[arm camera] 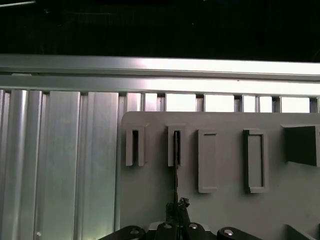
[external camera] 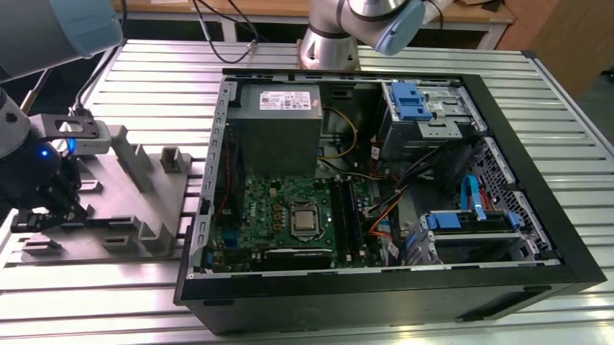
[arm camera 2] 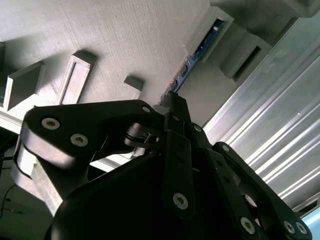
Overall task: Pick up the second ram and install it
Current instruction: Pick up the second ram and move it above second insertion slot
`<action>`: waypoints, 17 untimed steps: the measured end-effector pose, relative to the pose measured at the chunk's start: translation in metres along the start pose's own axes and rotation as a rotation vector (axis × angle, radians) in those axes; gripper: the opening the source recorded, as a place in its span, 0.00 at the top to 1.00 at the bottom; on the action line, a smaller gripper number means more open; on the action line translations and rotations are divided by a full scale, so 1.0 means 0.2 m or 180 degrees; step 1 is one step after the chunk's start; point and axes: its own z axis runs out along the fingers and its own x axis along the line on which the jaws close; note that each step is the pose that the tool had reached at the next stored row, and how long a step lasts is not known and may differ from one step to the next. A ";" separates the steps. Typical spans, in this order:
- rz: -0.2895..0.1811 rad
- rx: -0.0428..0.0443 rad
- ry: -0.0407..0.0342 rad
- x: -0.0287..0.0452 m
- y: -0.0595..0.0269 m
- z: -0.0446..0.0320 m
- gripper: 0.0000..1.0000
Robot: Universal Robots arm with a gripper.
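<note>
The second ram (arm camera 2: pixel 192 57) is a thin blue-green stick seen edge-on, standing in the slotted blocks of a grey holder plate (arm camera 2: pixel 125 40). In the first wrist view the ram (arm camera: pixel 176 165) is a dark thin line running from a slot block down to the fingertips. My gripper (arm camera 2: pixel 172 100) is shut on the near end of the stick, its black fingers pressed together around it. In the exterior view the gripper (external camera: pixel 43 208) hangs over the holder plate (external camera: pixel 125 194) at the exterior view's left, beside the open computer case (external camera: pixel 384 180).
The case lies open with the green motherboard (external camera: pixel 278 215), a grey power supply (external camera: pixel 278 122), cables and blue drive bays (external camera: pixel 470 223) inside. Upright blocks (external camera: pixel 134 162) stand on the holder plate. A ribbed aluminium table (external camera: pixel 537 86) carries everything.
</note>
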 end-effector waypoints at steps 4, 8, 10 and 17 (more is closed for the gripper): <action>-0.0025 0.0003 -0.0001 0.000 0.000 0.007 0.90; -0.0029 0.0002 0.0000 0.000 0.001 0.007 0.90; -0.0029 0.0003 0.0000 0.000 0.001 0.007 0.90; -0.0029 0.0003 0.0000 0.000 0.001 0.007 0.77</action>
